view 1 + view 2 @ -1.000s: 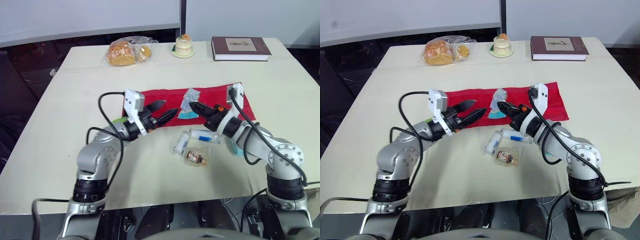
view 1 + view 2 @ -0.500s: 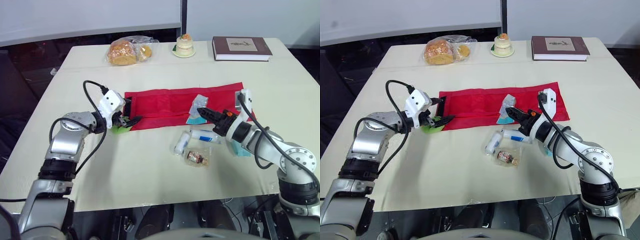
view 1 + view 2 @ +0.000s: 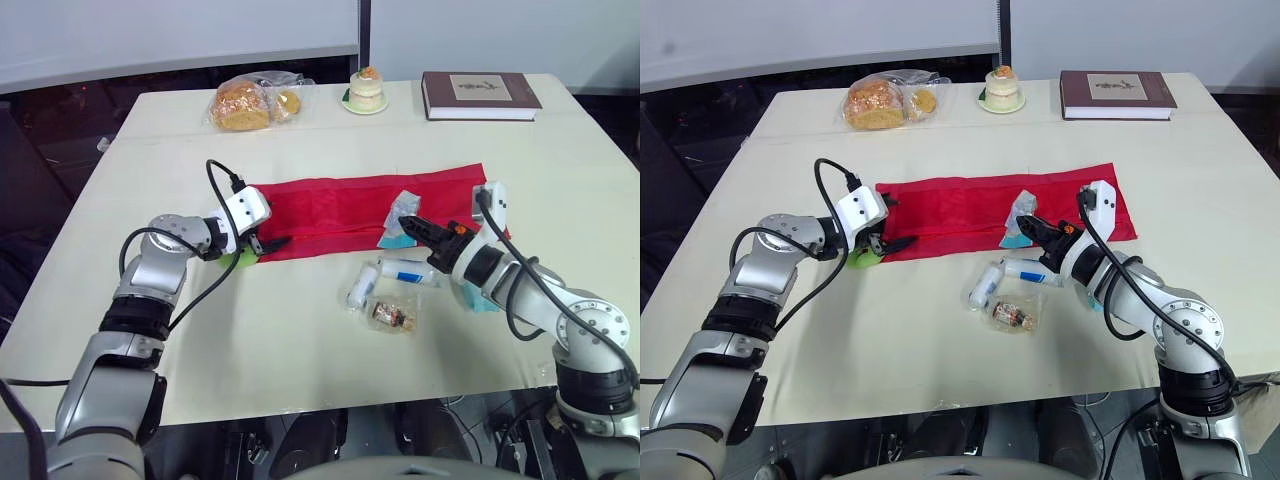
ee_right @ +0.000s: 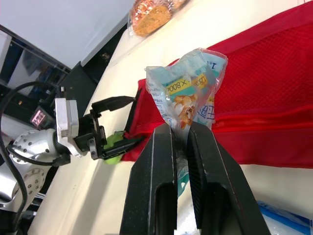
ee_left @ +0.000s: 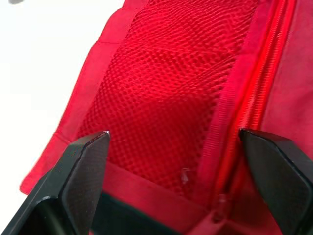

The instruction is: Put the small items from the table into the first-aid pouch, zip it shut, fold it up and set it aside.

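1. Head views: A pale table (image 3: 300,340) carries a long red first-aid pouch (image 3: 340,205) laid out flat across its middle. Along the far edge are a bag of bread (image 3: 250,103), a small cake (image 3: 368,90) and a book (image 3: 480,95). The left fingers (image 3: 272,243) are at the pouch's left end, over its near corner, beside a green thing (image 3: 240,260). The right fingers (image 3: 408,224) hold a clear packet (image 3: 403,210) up over the pouch's near edge. On the table just in front of the pouch lie a white roll (image 3: 362,285), a blue-and-white tube (image 3: 408,271) and a small wrapped item (image 3: 392,316).

2. Left wrist view: The left fingers (image 5: 80,171) are spread wide with nothing between them. The pouch's red mesh (image 5: 166,98) fills the gap, and its zipper (image 5: 244,107) runs close to one finger.

3. Right wrist view: The right fingers (image 4: 159,161) are almost closed, pinching the packet's lower edge. The packet stands upright above their tips, with the pouch behind it.
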### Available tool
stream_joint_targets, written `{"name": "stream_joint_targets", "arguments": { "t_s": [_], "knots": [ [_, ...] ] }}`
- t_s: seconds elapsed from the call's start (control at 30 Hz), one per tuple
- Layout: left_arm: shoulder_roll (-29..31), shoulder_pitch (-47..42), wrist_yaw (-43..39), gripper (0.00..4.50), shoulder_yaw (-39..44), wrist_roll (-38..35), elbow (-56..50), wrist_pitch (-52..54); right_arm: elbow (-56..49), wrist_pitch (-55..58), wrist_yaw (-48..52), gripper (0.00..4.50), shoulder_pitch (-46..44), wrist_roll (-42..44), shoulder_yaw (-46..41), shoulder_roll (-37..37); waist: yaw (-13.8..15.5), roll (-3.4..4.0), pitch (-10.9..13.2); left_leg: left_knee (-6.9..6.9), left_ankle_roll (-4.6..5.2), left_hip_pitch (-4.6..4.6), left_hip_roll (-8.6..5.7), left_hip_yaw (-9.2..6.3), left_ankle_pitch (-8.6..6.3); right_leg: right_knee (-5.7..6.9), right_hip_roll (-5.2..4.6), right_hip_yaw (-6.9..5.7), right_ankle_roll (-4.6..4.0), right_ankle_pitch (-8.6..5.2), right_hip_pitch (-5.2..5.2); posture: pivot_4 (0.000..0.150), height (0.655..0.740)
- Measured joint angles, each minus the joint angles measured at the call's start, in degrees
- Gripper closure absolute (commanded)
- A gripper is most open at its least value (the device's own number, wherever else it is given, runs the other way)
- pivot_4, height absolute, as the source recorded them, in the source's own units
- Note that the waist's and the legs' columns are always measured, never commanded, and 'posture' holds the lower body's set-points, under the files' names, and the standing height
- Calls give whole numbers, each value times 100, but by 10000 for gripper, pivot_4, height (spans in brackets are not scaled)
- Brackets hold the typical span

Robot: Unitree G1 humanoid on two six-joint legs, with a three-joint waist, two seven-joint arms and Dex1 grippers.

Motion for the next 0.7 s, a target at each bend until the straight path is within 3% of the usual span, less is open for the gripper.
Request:
{"name": "stream_joint_targets", "arguments": {
  "t_s": [0.13, 0.17, 0.37, 0.5, 0.53, 0.7],
  "knots": [
    [-128, -176, 105, 382, 1, 106, 258, -84, -43, -35, -47, 45000, 6, -48, 4, 43, 8, 0, 0, 3, 0, -2, -1, -1, 0, 2, 9, -2, 2, 1, 0, 1500, 7289],
    [-140, -201, 113, 2730, 11, 107, 294, -94, -66, -42, -56, 45000, 7, -66, 12, 55, 6, 0, 0, 3, 0, -2, -1, -1, 0, 2, 8, -1, 2, 1, 0, 1500, 7289],
    [-259, -207, -62, 24919, 53, 52, 345, -175, -148, -69, -60, 45000, 11, -87, 20, 80, 3, 0, 0, 3, 0, -2, -1, -1, 0, 4, 17, 0, 2, 1, -2, 1500, 7289],
    [-382, -147, -414, 42052, 61, -142, 194, -226, -147, -72, -56, 45000, 12, -110, 86, 157, 2, 0, 0, 3, 0, -3, -1, 0, 0, 4, 17, 1, 2, 1, -3, 1500, 7289],
    [-400, -147, -445, 43792, 61, -142, 190, -230, -143, -71, -51, 45000, 11, -114, 105, 179, 3, 0, 0, 3, 0, -3, -1, -1, 0, 4, 18, 0, 2, 1, -2, 1500, 7289],
    [-575, -276, -643, 43792, 44, -140, 216, -357, 98, 32, 37, 45000, -53, -95, 320, 331, 7, 0, 0, 5, 0, -4, -1, 0, 0, 6, 18, 0, 2, 1, -3, 1500, 7289]
  ]
}}
